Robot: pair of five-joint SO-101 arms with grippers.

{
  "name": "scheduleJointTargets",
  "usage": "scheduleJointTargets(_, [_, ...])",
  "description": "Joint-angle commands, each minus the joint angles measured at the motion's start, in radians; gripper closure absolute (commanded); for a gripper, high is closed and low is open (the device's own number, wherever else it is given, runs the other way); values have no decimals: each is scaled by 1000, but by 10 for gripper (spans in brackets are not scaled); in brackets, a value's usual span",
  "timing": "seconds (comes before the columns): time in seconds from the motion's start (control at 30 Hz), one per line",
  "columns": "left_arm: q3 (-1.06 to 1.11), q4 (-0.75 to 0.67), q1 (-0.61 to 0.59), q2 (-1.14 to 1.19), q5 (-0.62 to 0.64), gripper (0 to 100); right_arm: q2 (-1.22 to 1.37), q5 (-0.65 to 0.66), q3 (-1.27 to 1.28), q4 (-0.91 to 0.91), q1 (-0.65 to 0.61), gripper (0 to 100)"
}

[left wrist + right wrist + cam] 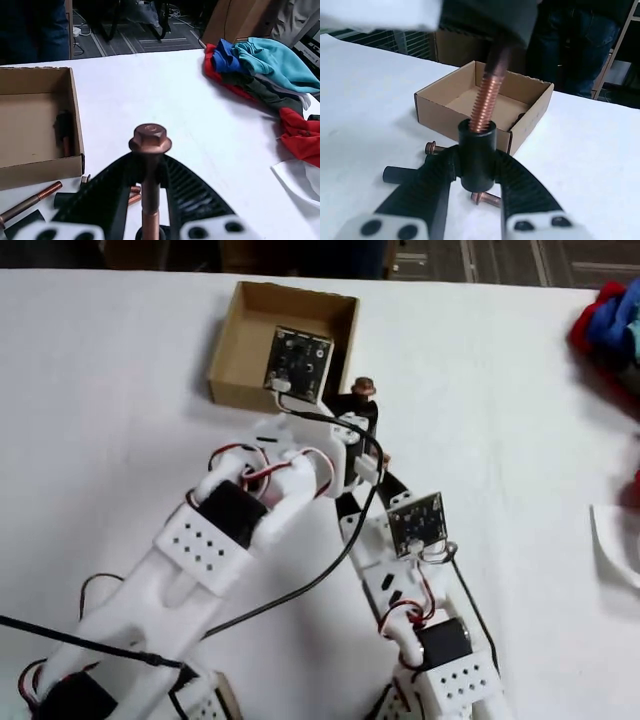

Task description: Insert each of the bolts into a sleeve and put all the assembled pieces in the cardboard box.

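Note:
My left gripper [149, 167] is shut on a copper bolt [150, 140], hex head up and shaft hanging down. In the right wrist view the bolt's threaded end [486, 107] sits in the mouth of a black sleeve [477, 155]. My right gripper [477, 167] is shut on this upright sleeve. In the high view both grippers meet just right of the cardboard box [235, 390], with the bolt head [364, 387] on top. The cardboard box [40, 167] holds one dark assembled piece [64, 131].
Loose bolts [30, 202] [432, 148] [487, 199] and a lying sleeve [400, 175] rest on the white table below the grippers, near the box. A pile of clothes [260, 65] lies at the table's far right, with a white sheet [615, 545] nearby.

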Motion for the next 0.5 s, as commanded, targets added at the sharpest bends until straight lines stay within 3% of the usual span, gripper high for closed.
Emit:
scheduleJointTargets(0.0, [-5,-8,6,0,0,976,-31,-8,-11,-16,12,975])
scheduleJointTargets(0.3, [113,-9,0,0,-8,976,-33,-8,-12,-16,13,975])
scheduleJointTargets(0.47, [122,-8,-6,-8,-184,976,-33,-8,-12,-18,13,975])
